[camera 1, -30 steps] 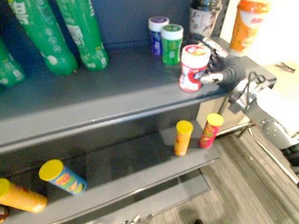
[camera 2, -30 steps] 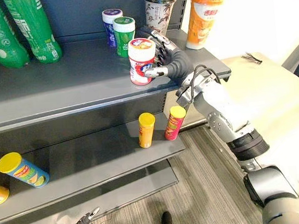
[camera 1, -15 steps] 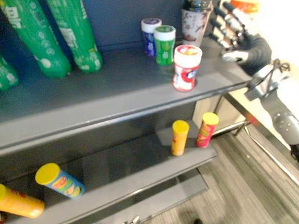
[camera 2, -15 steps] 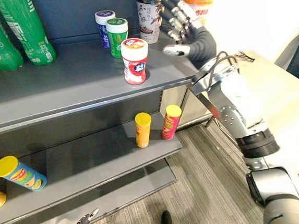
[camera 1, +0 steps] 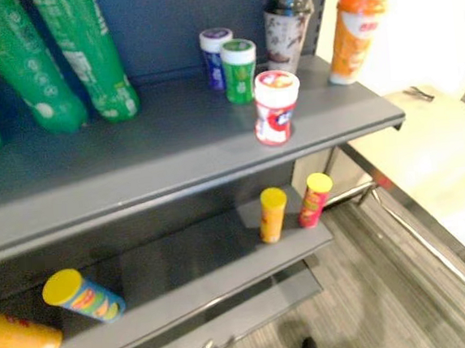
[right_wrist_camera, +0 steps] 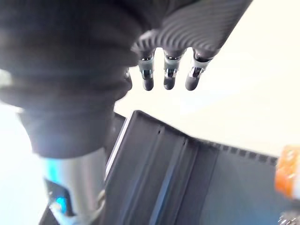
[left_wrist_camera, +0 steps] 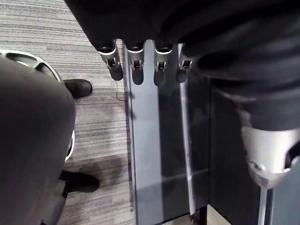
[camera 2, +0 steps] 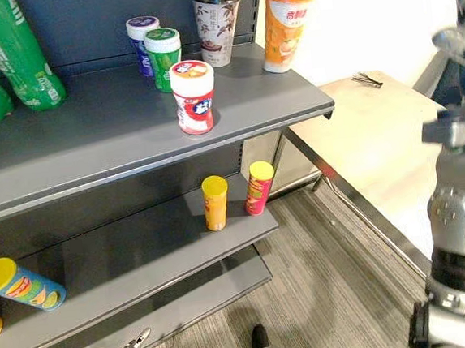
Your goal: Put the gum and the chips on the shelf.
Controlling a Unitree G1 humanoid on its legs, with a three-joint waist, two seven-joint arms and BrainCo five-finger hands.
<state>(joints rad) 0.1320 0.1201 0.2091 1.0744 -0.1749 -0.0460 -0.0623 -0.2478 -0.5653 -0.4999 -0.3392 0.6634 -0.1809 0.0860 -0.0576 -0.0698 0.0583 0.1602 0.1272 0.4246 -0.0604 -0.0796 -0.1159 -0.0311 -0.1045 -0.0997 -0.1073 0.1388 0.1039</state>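
A red gum jar (camera 1: 276, 107) with a white lid stands upright near the front of the upper shelf (camera 1: 174, 159), with nothing touching it. A purple gum jar (camera 1: 216, 47) and a green gum jar (camera 1: 238, 59) stand behind it. On the lower shelf (camera 2: 143, 263), a yellow chips can (camera 1: 273, 214) and a red chips can (camera 1: 315, 199) stand upright. A blue chips can (camera 1: 82, 295) and an orange chips can (camera 1: 18, 333) stand at the left. My right hand (right_wrist_camera: 166, 77) is open and empty, off to the right of the shelf. My left hand (left_wrist_camera: 136, 70) hangs open low by the shelf's base.
Green bottles (camera 1: 84, 57) lean at the back left of the upper shelf. A brown cup (camera 1: 288, 18) and an orange cup (camera 1: 354, 23) stand at its right end. A beige table (camera 2: 374, 121) sits right of the shelving, above grey striped floor (camera 2: 325, 296).
My right hand let go of the red gum jar, opened and drew back to the right, away from the shelf. The jar stays upright. The camera has shifted.
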